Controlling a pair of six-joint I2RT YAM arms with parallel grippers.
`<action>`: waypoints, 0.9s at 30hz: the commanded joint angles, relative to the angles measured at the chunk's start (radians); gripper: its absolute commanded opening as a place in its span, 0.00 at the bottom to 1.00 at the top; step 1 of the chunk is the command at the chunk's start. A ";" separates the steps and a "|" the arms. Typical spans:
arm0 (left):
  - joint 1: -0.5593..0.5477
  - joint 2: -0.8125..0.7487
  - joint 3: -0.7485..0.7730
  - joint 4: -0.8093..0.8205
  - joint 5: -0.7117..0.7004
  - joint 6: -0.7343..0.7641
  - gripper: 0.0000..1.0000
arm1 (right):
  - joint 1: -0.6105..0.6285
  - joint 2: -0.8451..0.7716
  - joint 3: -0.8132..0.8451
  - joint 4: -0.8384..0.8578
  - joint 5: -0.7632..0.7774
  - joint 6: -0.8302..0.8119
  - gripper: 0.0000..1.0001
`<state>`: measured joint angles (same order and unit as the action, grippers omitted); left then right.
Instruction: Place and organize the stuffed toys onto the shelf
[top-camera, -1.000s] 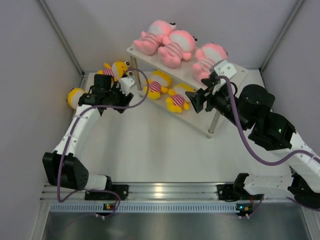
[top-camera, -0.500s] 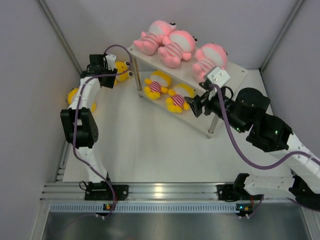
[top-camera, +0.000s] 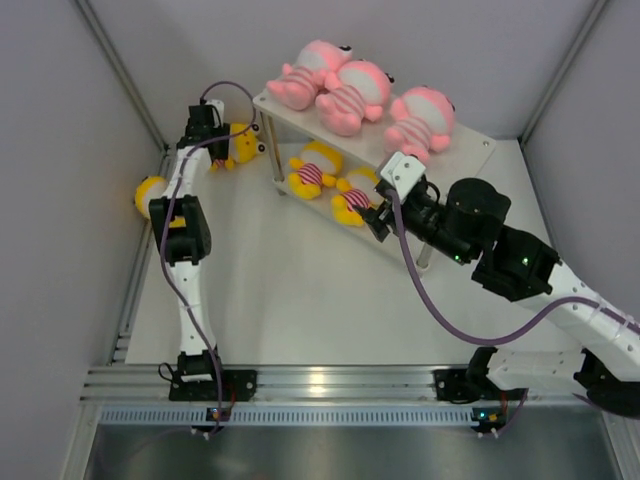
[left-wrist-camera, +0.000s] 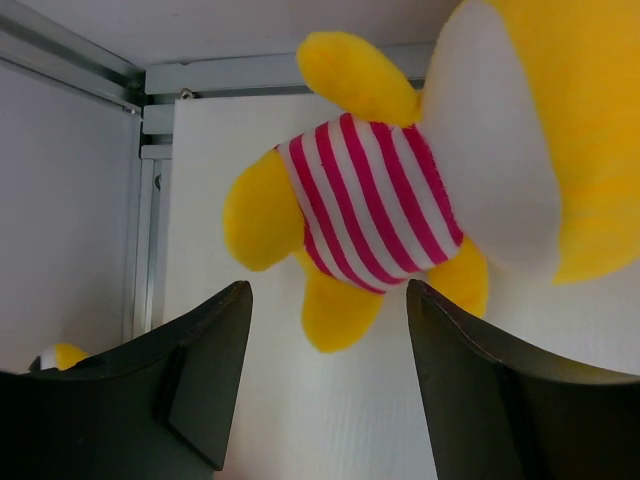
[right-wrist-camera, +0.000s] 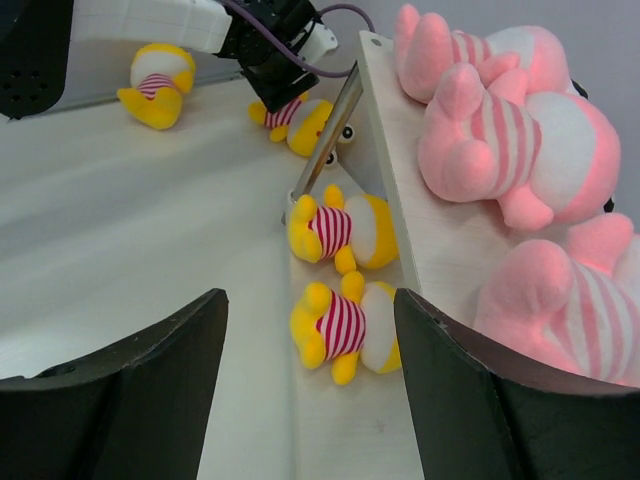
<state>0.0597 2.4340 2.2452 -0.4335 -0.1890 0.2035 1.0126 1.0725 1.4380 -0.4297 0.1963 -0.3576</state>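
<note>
Three pink stuffed toys (top-camera: 355, 95) lie on the top tier of the white shelf (top-camera: 470, 150). Two yellow ones (top-camera: 312, 168) (top-camera: 352, 197) lie on its lower tier. Another yellow toy (top-camera: 240, 143) lies on the table by the shelf's left end. My left gripper (top-camera: 215, 148) stands open right at it; in the left wrist view its striped body (left-wrist-camera: 370, 200) sits just beyond the fingertips of that gripper (left-wrist-camera: 325, 390), with nothing between them. My right gripper (top-camera: 378, 215) is open and empty, facing the nearer yellow toy (right-wrist-camera: 345, 330) on the lower tier.
One more yellow toy (top-camera: 150, 192) lies against the left wall, partly behind the left arm. The shelf's thin metal legs (top-camera: 423, 255) stand close to the right arm. Enclosure walls close the table in on the left, back and right.
The left arm swung from the table's left-middle to the back corner, onto the yellow toy by the shelf, and its jaws widened. The right gripper moved left toward the lower tier.
</note>
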 joint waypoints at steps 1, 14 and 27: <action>0.012 0.085 0.083 0.047 -0.036 -0.003 0.69 | 0.017 0.000 0.002 0.058 -0.009 -0.049 0.68; 0.045 0.192 0.129 0.096 0.095 -0.036 0.52 | 0.017 0.040 0.013 0.068 0.037 -0.095 0.69; 0.045 0.149 0.076 0.153 0.103 0.028 0.00 | 0.017 0.064 0.032 0.051 0.048 -0.080 0.69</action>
<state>0.0971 2.6114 2.3337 -0.3573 -0.0940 0.2111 1.0126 1.1332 1.4338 -0.4053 0.2276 -0.4423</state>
